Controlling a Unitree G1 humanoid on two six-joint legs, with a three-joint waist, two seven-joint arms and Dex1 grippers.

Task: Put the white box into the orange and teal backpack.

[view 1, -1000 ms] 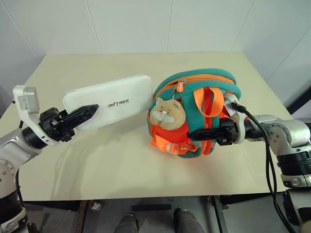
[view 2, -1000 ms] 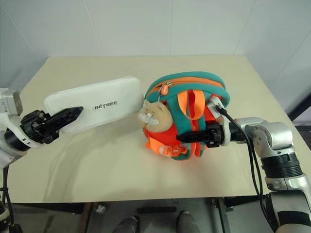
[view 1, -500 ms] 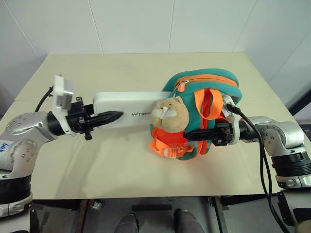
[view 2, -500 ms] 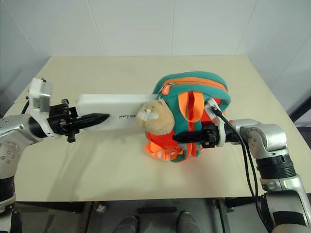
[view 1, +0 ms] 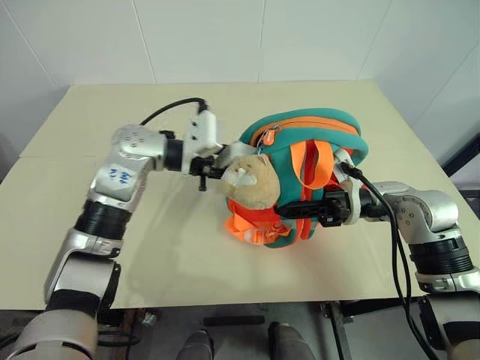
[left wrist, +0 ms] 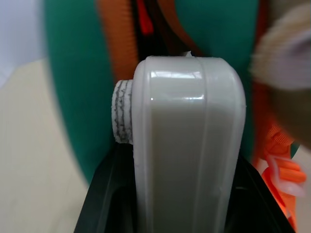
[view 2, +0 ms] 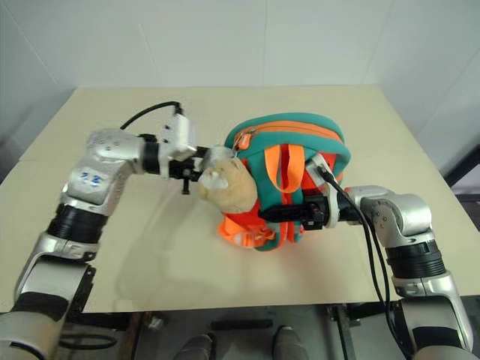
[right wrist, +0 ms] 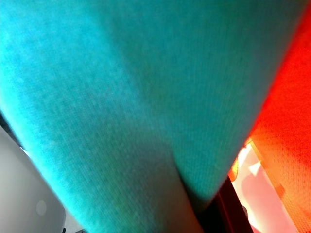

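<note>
A: Where is the white box point(left wrist: 187, 145)?

B: We see its end up close in the left wrist view. Our left gripper point(view 1: 212, 166) is clamped on it, and its far end pokes into the gap in the orange and teal backpack point(view 1: 315, 139), by the teal edge.

A: And our other hand?

B: Our right gripper point(view 1: 289, 210) is pinched tight on a teal strap at the front of the bag.

A: Is there room to move?

B: Yes. The table point(view 1: 90, 120) is bare on our left and behind the bag. The plush cat point(view 1: 247, 180) hangs just beside our left gripper.
</note>
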